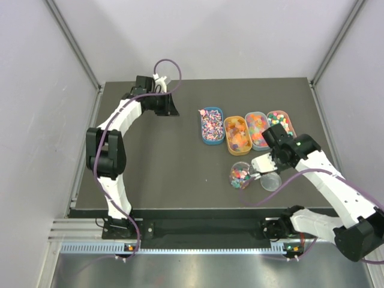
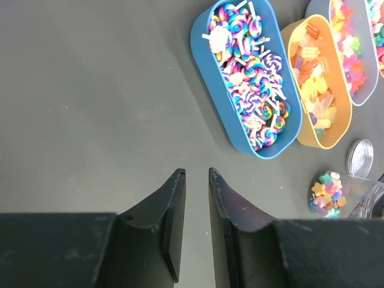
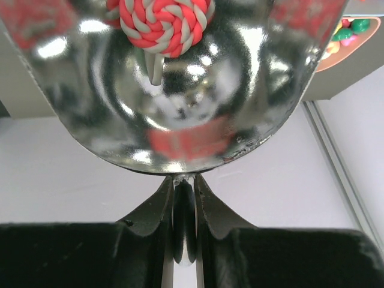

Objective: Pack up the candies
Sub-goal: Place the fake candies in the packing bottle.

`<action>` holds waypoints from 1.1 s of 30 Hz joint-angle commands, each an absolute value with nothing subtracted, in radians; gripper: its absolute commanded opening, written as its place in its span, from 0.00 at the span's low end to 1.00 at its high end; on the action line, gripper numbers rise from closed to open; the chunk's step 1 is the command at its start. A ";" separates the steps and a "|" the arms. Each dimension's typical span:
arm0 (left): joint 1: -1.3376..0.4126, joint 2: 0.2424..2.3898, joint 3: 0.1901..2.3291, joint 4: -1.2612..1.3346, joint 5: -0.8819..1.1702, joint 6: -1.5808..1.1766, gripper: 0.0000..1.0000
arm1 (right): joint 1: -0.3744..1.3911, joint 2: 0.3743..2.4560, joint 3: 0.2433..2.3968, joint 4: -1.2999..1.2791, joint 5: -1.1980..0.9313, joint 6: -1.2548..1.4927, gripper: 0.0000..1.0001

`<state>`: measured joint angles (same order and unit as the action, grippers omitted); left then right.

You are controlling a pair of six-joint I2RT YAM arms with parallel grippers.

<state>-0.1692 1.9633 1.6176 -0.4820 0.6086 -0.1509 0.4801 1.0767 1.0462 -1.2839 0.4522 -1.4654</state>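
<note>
Top view: four oval trays [image 1: 201,129] stood in a row, blue, orange, grey, pink, each full of candies [image 1: 212,125]. The jar [image 1: 240,175] in front held a mixed lot, its lid [image 1: 270,181] just beside it. Left wrist: left claw [image 2: 196,174] slightly spread, nothing between. Blue tray [image 2: 213,84] held swirl lollipops [image 2: 252,78], orange tray [image 2: 343,117] gummies [image 2: 315,84]. Right wrist: right claw [image 3: 184,180] pinched the scoop [image 3: 198,120] handle, and one red-white lollipop [image 3: 159,21] lay in the bowl.

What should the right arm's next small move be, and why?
Probably tip the scoop over the open jar: the right jaws are shut on its handle, a red-white lollipop lies in it, and the jar sits just beside, lid off.
</note>
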 commanded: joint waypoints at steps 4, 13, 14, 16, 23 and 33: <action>-0.170 1.862 1.582 -0.436 0.597 -0.144 0.27 | 0.517 1.143 1.104 -1.312 0.581 -1.486 0.00; -0.170 1.832 1.539 -0.420 0.597 -0.152 0.27 | 0.551 1.246 1.167 -1.312 0.656 -1.474 0.00; -0.170 1.829 1.536 -0.417 0.598 -0.152 0.27 | 0.558 1.259 1.184 -1.321 0.663 -1.468 0.00; -0.170 1.825 1.529 -0.416 0.598 -0.155 0.27 | 0.568 1.270 1.198 -1.330 0.673 -1.465 0.00; -0.170 1.816 1.525 -0.410 0.598 -0.160 0.27 | 0.635 1.311 1.203 -1.374 0.751 -1.434 0.00; -0.170 1.807 1.509 -0.407 0.597 -0.166 0.27 | 0.695 1.419 1.269 -1.454 0.841 -1.286 0.00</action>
<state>-0.1692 1.8656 1.5188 -0.4492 0.5926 -0.1596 0.6682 1.4067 1.2049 -1.3315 0.7773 -1.3560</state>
